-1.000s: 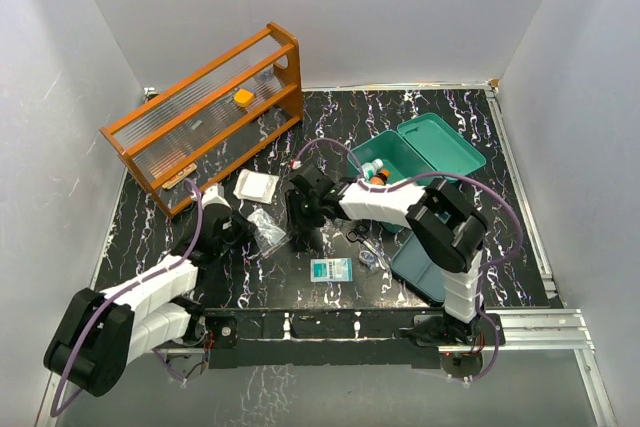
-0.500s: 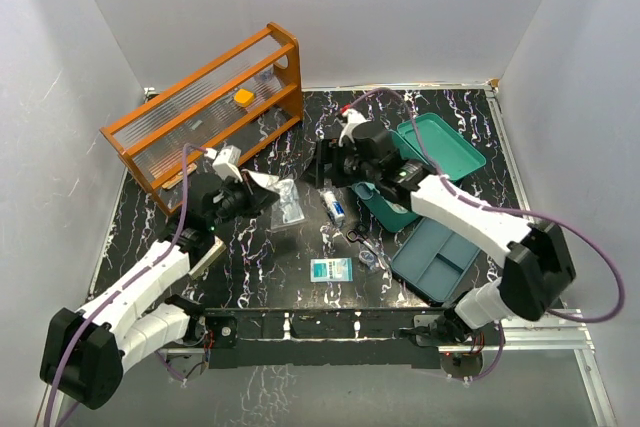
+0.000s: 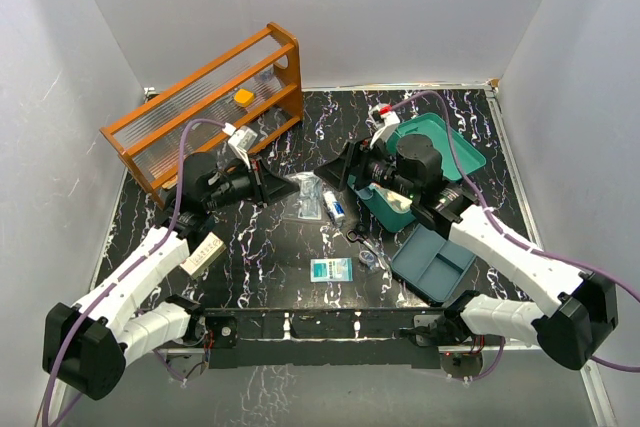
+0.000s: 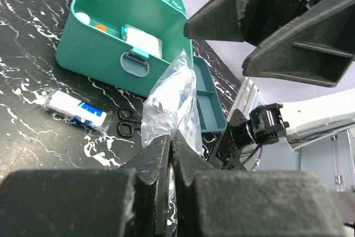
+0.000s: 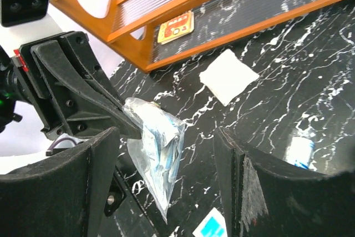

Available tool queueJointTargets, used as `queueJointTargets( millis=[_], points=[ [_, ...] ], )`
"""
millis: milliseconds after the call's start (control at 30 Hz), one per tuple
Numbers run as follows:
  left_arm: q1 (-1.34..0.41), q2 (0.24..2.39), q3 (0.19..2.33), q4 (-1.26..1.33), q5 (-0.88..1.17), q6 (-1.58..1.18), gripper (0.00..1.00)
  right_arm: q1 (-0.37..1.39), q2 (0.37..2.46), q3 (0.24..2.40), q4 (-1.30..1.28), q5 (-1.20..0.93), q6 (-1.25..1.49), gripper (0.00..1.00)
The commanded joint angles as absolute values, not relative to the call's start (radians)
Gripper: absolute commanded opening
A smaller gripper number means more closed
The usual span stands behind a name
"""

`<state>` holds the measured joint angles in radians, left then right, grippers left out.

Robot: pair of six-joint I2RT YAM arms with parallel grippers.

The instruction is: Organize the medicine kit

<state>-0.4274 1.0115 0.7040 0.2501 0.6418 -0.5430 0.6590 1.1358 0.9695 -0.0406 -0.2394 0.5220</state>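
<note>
The teal medicine kit point(image 3: 395, 209) stands open at the right, its lid point(image 3: 445, 147) folded back; the left wrist view shows the kit point(image 4: 105, 54) with a few small items inside. My left gripper point(image 3: 285, 185) is shut on a clear plastic bag point(image 3: 303, 197) and holds it above the table; the bag also shows in the left wrist view point(image 4: 169, 101) and the right wrist view point(image 5: 158, 148). My right gripper point(image 3: 335, 175) is open, its wide jaws facing the bag from the right, apart from it.
An orange wooden rack point(image 3: 205, 112) stands at the back left. A blue-grey divided tray point(image 3: 432, 262), black scissors point(image 3: 357, 238), a small blue-white tube point(image 3: 334, 209), a blue-white packet point(image 3: 331, 269) and a white pad point(image 5: 228, 76) lie on the black marbled table point(image 3: 470, 117).
My left gripper has carried the bag up and to the right. My right arm swung away from the table's middle, back over the kit, and now faces the bag with open jaws.
</note>
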Motion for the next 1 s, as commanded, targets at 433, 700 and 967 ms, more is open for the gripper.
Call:
queueJointTargets(
  millis=[433, 700, 967],
  points=[
    [-0.423, 0.990, 0.726, 0.404, 0.736, -0.552, 0.00, 0.657, 1.176, 0.923, 0.161, -0.552, 0.621, 0.52],
    [-0.423, 0.985, 0.719, 0.412, 0.740, -0.554, 0.00, 0.657, 1.195, 0.912, 0.157, -0.489, 0.659, 0.25],
    [-0.423, 0.973, 0.718, 0.372, 0.694, -0.552, 0.01, 0.657, 1.187, 0.916, 0.135, -0.393, 0.670, 0.10]
  ],
)
